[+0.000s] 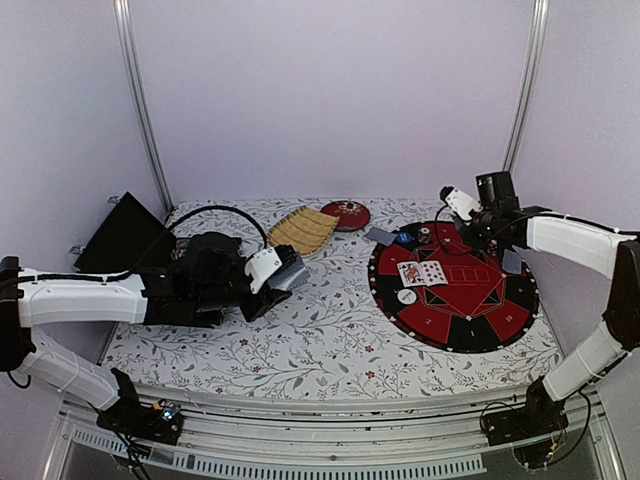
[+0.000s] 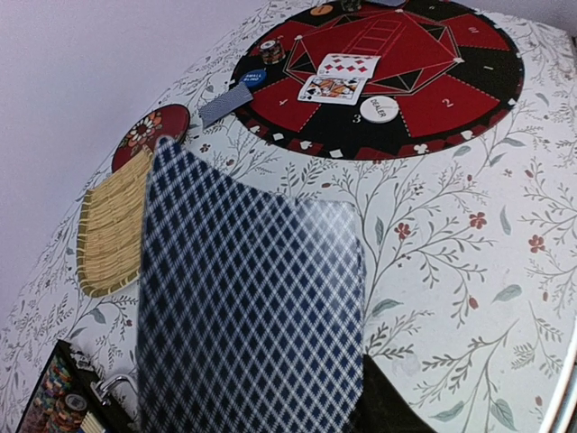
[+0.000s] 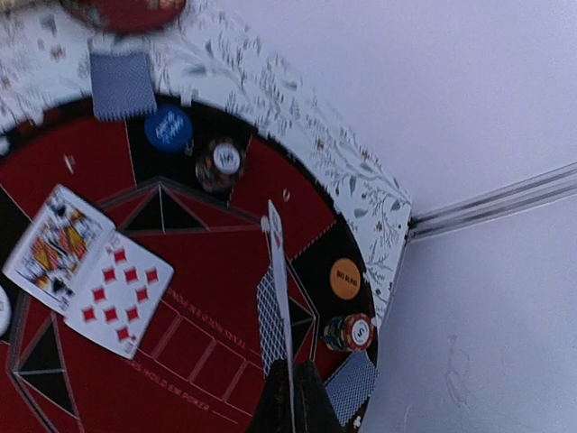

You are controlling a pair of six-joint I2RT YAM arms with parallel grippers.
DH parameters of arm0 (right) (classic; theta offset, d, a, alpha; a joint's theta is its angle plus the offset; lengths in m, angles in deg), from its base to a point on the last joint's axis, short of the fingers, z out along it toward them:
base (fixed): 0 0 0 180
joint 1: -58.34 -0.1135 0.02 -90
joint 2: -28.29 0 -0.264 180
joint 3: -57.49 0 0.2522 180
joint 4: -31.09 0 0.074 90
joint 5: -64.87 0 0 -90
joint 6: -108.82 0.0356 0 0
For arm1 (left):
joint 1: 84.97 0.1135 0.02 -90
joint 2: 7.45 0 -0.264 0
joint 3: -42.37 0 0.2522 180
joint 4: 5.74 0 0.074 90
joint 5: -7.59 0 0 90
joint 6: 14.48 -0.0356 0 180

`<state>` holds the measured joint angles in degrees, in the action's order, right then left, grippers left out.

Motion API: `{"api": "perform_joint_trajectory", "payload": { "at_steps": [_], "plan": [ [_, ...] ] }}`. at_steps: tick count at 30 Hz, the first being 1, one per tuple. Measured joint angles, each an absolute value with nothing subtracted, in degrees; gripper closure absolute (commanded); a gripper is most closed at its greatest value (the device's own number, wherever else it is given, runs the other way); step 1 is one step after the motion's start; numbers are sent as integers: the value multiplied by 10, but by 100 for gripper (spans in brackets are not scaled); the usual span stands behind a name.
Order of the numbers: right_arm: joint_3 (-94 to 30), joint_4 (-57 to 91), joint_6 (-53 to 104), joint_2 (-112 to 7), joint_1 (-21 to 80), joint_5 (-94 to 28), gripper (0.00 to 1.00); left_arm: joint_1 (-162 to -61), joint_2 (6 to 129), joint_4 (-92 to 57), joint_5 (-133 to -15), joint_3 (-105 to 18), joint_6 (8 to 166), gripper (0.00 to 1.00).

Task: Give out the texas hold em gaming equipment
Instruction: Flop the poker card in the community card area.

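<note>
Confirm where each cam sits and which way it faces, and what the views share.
Top external: above and behind the bases, facing down at the table; left arm and right arm both show.
Left wrist: low over the table's left, facing the round mat; held card fills the foreground, left fingers beneath.
Right wrist: above the mat's far-right side, facing down and left across it; right fingers at the bottom edge pinch an edge-on card.
Shared: all three show the two face-up cards.
</note>
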<state>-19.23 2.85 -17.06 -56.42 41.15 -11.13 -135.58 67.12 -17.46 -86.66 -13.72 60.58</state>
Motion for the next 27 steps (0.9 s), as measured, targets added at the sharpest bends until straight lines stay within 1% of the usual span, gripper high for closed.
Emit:
{"api": "perform_joint_trajectory", "payload": {
  "at_steps": [5, 13, 18, 27],
  "plan": [
    [-130, 119, -290, -641, 413, -31, 98, -1356, 671, -171, -863, -136, 606, 56],
    [-122, 230, -416, -724, 419, 1, 98, -1356, 671, -169, -861, -134, 606, 56],
    [-119, 207, -447, -766, 423, -16, 98, -1356, 662, -170, -862, -126, 605, 56],
    [-118, 106, -452, -767, 425, -94, 98, -1355, 652, -170, -864, -126, 605, 56]
  ]
}}
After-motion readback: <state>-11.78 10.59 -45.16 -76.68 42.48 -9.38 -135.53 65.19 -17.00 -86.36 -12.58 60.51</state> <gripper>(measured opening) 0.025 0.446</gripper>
